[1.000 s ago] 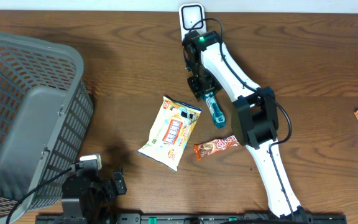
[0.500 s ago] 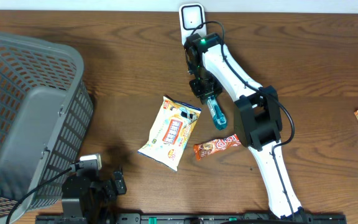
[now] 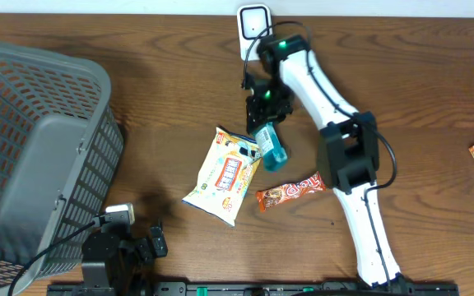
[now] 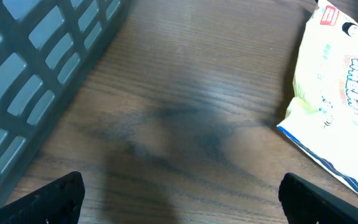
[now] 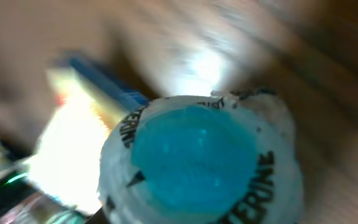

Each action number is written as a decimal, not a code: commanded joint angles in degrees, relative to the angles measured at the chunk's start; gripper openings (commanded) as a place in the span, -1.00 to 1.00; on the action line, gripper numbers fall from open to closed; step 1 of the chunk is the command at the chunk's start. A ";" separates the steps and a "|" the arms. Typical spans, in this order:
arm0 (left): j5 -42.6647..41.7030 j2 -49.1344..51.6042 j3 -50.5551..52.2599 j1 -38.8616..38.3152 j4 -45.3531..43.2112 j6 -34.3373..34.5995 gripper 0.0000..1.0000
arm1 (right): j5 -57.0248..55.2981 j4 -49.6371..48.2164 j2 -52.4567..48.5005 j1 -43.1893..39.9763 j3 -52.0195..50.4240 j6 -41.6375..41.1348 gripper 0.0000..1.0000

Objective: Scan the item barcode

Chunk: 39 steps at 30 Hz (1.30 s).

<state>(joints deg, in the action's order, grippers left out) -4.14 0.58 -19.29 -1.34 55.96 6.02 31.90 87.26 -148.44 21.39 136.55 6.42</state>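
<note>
Blue bottle (image 3: 271, 148) is mid-table, clamped at its upper end by the right gripper (image 3: 265, 122), with its free end over the corner of the snack bag (image 3: 225, 174). Its long axis runs roughly 11-to-5, and I put the scanner (image 3: 254, 20) at 12 o'clock from it, near. Left gripper (image 4: 179, 202) sits at 7 o'clock, jaws wide, empty, well apart. Versus a second ago, the bottle has shifted toward 9 o'clock.

In the overhead view I get even, bright light and sharp detail, with soft shadows on the worktop (image 3: 434, 74) beside the basket (image 3: 97, 189). The left wrist view is dimmer, and a diffuse dark shadow crosses the wood. The right wrist view is smeared by motion blur. The blue bottle (image 5: 197, 165) fills its lower middle, fairly sharp, with blown-out glare at left.
</note>
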 commanded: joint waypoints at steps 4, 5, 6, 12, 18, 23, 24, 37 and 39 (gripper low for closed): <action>0.26 -0.39 -0.37 -0.02 0.79 0.09 1.00 | 28.06 8.33 3.82 -4.66 2.29 15.78 -0.97; 0.28 -0.39 -0.37 -0.02 0.76 0.09 1.00 | 30.36 10.12 3.82 -5.20 2.14 19.34 -0.97; 0.26 -0.39 -0.39 -0.02 0.79 0.09 1.00 | 30.18 10.08 3.85 -5.53 1.68 19.23 -0.97; 0.28 -0.39 -0.39 -0.02 0.79 0.09 1.00 | 30.12 10.10 5.86 -5.70 1.68 21.75 -0.97; 0.26 -0.39 -0.37 -0.02 0.76 0.09 1.00 | 28.30 10.10 15.54 -5.18 -1.33 21.79 -0.98; 0.26 -0.39 -0.37 -0.02 0.79 0.09 1.00 | 26.95 10.08 30.84 -5.51 -14.99 27.32 -0.98; 0.26 -0.39 -0.37 -0.02 0.76 0.09 1.00 | 27.21 10.08 33.92 -5.68 -18.62 28.35 -0.97; 0.28 -0.39 -0.37 -0.02 0.79 0.09 1.00 | 29.29 4.44 55.78 -5.22 -47.78 34.53 -0.97; 0.26 -0.39 -0.39 -0.02 0.76 0.09 1.00 | 24.94 0.70 56.22 -5.20 -47.78 32.11 -0.98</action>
<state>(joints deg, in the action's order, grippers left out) -4.14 0.58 -19.31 -1.34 55.96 6.00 58.22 90.94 -95.37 16.03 88.47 39.81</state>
